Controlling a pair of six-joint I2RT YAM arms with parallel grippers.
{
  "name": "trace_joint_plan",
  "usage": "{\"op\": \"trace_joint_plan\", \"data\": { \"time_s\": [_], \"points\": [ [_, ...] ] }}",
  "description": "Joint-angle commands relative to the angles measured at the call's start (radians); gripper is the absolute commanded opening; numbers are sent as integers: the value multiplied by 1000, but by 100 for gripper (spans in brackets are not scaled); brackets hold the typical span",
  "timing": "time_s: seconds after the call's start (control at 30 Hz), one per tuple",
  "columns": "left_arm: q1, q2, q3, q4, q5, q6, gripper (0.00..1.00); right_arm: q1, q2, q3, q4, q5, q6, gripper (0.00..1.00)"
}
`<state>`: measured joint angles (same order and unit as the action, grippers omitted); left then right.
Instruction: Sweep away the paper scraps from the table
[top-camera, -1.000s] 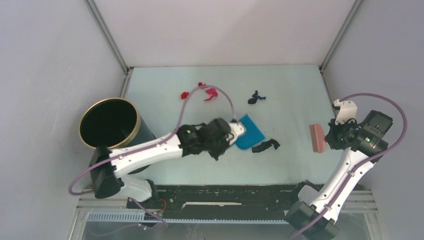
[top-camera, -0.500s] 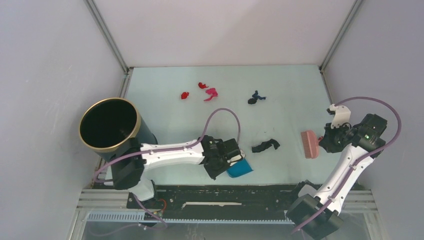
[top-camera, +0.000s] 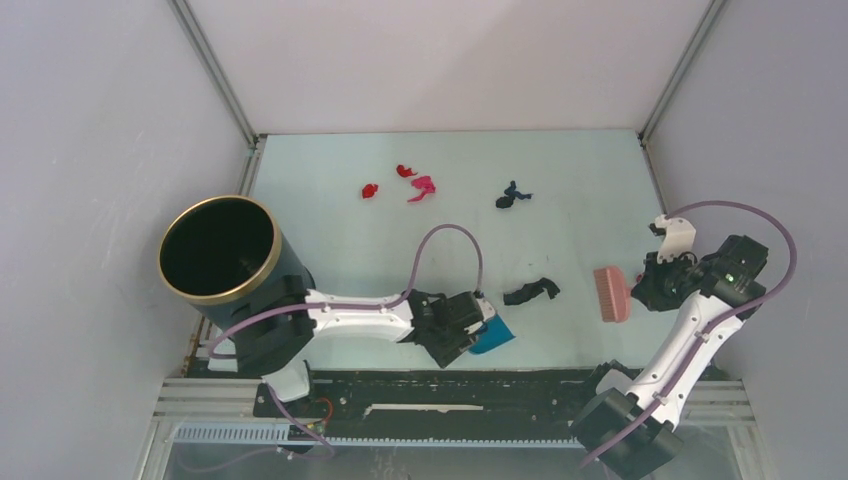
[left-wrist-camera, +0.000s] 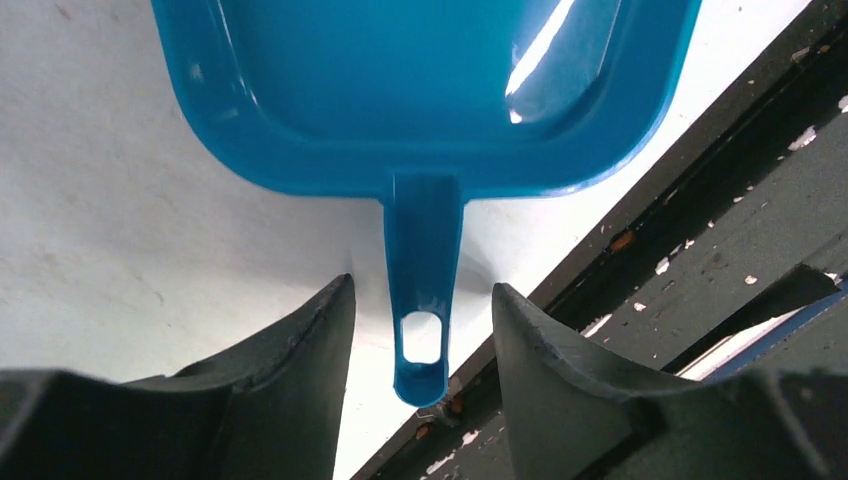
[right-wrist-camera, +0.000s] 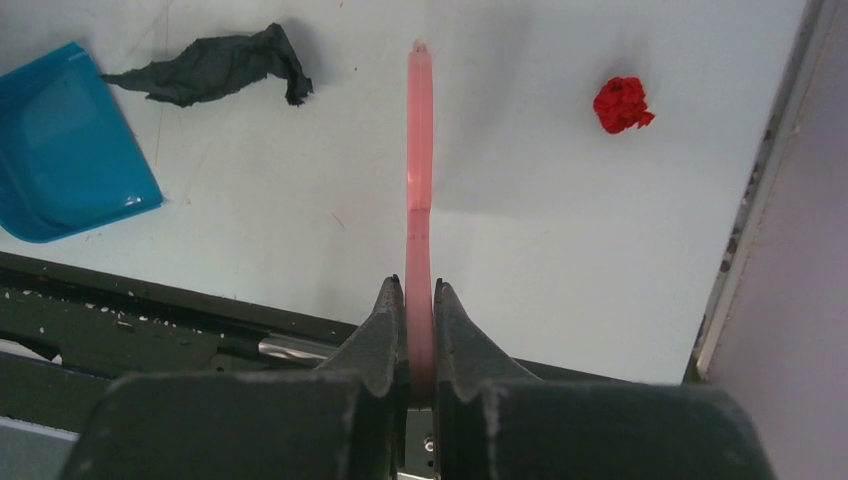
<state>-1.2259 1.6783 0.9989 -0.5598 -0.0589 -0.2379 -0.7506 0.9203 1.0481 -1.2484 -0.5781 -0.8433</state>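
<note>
Since a second ago the dustpan (top-camera: 495, 333) has come back to the table's (top-camera: 330, 230) near edge and been released.
The left gripper (left-wrist-camera: 422, 288) stands apart astride its handle, apparently not touching it. The right gripper (right-wrist-camera: 420, 290), clamped on the pink brush (top-camera: 610, 293), is nearer the black scrap (top-camera: 531, 291), which lies between brush and pan with its long axis roughly left-right. Most of the other paper scraps (top-camera: 421, 186) sit far across.

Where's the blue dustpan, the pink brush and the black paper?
blue dustpan (left-wrist-camera: 420, 90), left wrist view, tray middle
pink brush (right-wrist-camera: 419, 150), right wrist view, narrow edge
black paper scrap (right-wrist-camera: 215, 65), right wrist view, its middle
</note>
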Motion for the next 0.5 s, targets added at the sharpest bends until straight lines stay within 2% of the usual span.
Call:
{"op": "trace_joint_plan", "data": {
  "time_s": [0.0,0.23,0.27,0.3,0.33,0.47],
  "points": [
    [-42,-122,-127,273,-105,-86,58,-12,-25,-33,1,-26,-23,0],
    [-120,-178,-270,421,-212,-125,57,-12,-17,-70,5,-50,-12,0],
    [-125,-187,-293,443,-222,-150,62,-12,-15,-73,4,-53,-11,0],
    [-125,-195,-321,459,-241,-182,92,-13,-15,-74,3,-55,-11,0],
    [-126,-204,-341,481,-239,-195,99,-13,-14,-77,1,-57,-11,0],
    [-126,-210,-369,499,-227,-215,100,-13,-26,-88,-2,-60,-18,0]
  ]
}}
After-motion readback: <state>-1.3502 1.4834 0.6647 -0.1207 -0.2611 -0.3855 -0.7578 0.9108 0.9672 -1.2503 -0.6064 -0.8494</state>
